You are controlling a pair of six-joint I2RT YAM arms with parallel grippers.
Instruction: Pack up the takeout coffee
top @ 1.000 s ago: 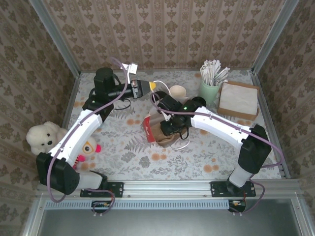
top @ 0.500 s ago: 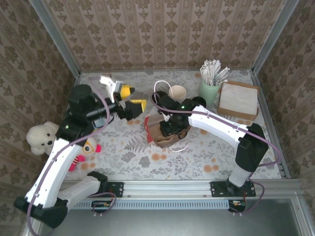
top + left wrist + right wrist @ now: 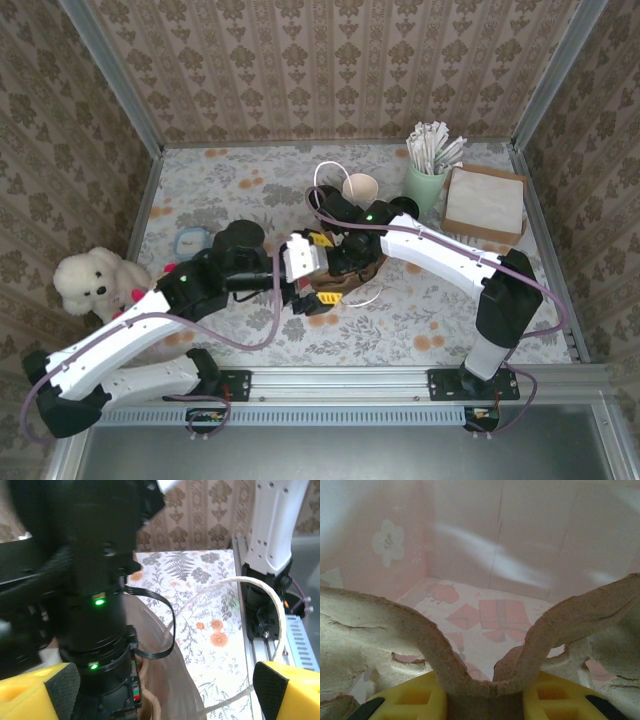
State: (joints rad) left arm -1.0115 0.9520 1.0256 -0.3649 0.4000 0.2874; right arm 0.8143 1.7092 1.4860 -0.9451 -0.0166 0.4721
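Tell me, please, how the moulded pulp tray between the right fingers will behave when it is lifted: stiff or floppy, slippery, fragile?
The pulp tray is probably light and fairly stiff: its thin ribs hold their curve. Its rough, matte fibre should hardly slip between the right fingers. Small cracks at its edges suggest it could tear under hard squeezing.

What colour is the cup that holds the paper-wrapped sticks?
Pale mint green; the cup shows best in the top external view.
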